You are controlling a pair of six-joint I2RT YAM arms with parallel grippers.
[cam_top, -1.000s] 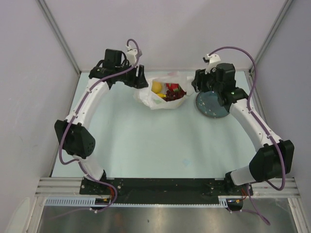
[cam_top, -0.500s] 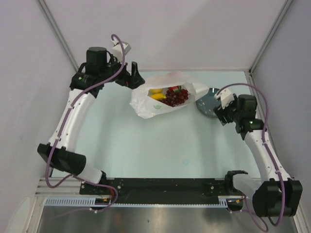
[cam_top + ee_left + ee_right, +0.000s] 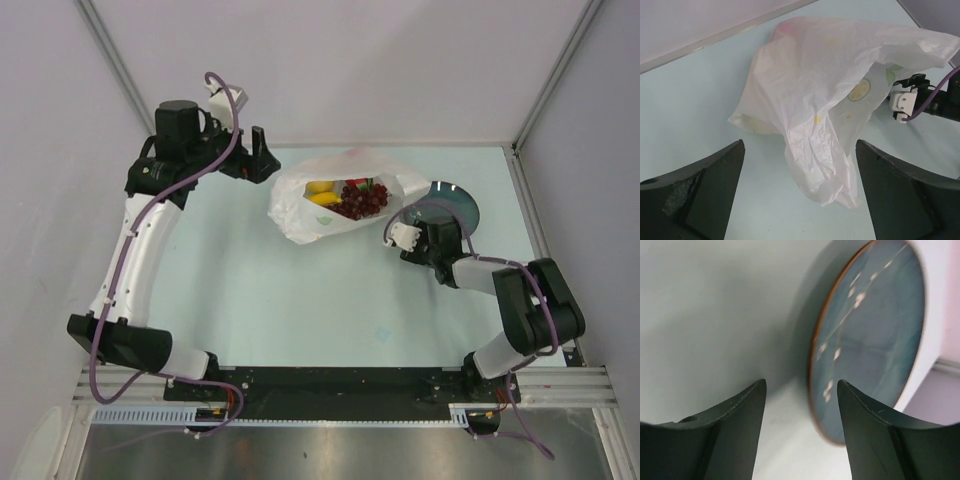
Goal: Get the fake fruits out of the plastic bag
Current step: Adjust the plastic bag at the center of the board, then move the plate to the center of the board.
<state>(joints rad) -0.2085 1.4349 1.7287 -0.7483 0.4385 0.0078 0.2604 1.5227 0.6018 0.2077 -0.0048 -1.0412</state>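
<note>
The plastic bag (image 3: 325,205) lies open at the back middle of the table, thin, white and wrinkly. Inside it show a yellow banana (image 3: 322,197), a yellow lemon (image 3: 319,186) and the dark red grape bunch (image 3: 362,198), with a little green and red behind. The left wrist view shows the bag (image 3: 815,85) from outside, the fruits only faint through it. My left gripper (image 3: 260,156) (image 3: 800,145) is open and empty, left of the bag and apart from it. My right gripper (image 3: 437,232) (image 3: 801,385) is open and empty, low beside the plate, right of the bag.
A round dark blue-grey plate (image 3: 458,204) (image 3: 875,330) lies right of the bag, holding nothing. The right arm is folded low with its elbow (image 3: 535,305) near the right edge. Grey walls stand at the back and both sides.
The left gripper has drawn back to the left, away from the bag. The right arm has swung down and folded, its gripper now low at the plate's near-left side. The bag mouth lies wider.
</note>
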